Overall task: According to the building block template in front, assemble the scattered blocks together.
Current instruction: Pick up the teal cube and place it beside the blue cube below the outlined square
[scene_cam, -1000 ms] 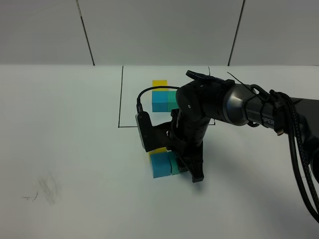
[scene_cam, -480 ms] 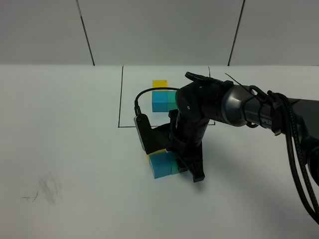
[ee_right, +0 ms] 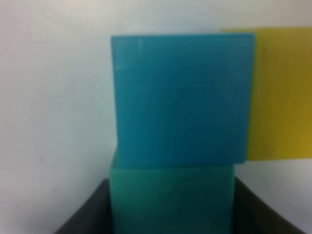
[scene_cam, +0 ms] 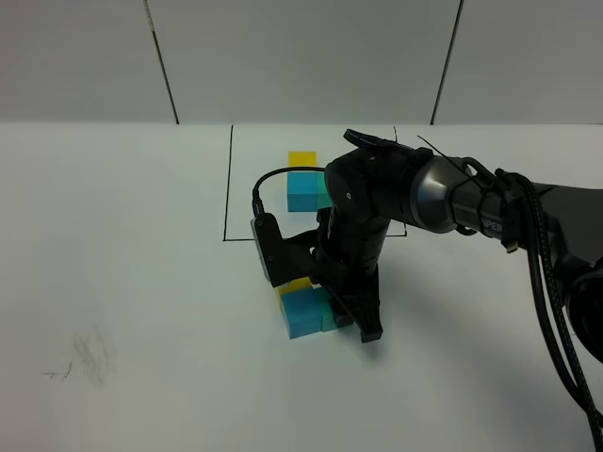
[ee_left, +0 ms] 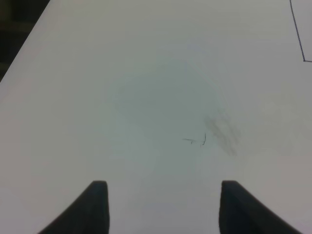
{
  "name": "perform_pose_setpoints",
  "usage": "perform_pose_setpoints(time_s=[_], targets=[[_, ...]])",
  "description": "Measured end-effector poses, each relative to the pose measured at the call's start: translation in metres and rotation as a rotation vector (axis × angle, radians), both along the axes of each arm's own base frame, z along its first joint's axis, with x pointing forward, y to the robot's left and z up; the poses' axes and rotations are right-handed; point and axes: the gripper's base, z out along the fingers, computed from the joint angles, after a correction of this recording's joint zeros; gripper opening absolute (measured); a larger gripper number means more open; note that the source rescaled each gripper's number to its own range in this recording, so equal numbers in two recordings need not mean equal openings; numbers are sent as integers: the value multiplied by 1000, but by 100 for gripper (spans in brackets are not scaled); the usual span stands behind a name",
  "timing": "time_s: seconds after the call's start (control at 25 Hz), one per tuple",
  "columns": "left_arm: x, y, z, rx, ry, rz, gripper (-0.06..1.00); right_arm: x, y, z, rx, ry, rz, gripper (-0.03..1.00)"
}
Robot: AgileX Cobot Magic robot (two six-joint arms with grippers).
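Observation:
The template [scene_cam: 302, 191] is an L of yellow, blue and teal-green cubes inside a thin black drawn rectangle at the back. In front of it lie the scattered blocks: the yellow cube [scene_cam: 298, 284], the blue cube [scene_cam: 301, 313] and the teal-green cube [scene_cam: 330, 312], pressed together. My right gripper [scene_cam: 345, 318] reaches down from the right and is shut on the teal-green cube [ee_right: 170, 200], which touches the blue cube [ee_right: 183, 97]; the yellow cube [ee_right: 280, 92] sits beside the blue one. My left gripper [ee_left: 163, 209] is open over bare table and does not show in the exterior view.
The black right arm [scene_cam: 452, 202] stretches in from the right and hides part of the rectangle's right side. A pencil smudge [scene_cam: 85, 358] marks the white table at front left; it also shows in the left wrist view [ee_left: 219, 131].
My right gripper and the three loose cubes have shifted slightly to the left. The left gripper view has no earlier frame.

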Motion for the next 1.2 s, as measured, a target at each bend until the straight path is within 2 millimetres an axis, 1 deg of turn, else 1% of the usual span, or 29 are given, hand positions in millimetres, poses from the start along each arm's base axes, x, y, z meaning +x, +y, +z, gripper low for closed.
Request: perform_pose_setpoints(time_s=[0.24,0.52,0.96,1.2], targets=[[0,0,0,0,0,0,12,-1,0,0,-7,26,31,29],[0,0,0,0,0,0,12,-2,0,-1,-6,35,-25,29],[0,0,0,0,0,0,12,0,1,1,0,32,-60,29],[0,0,0,0,0,0,12,1,2,-1,-4,24,-74,33]])
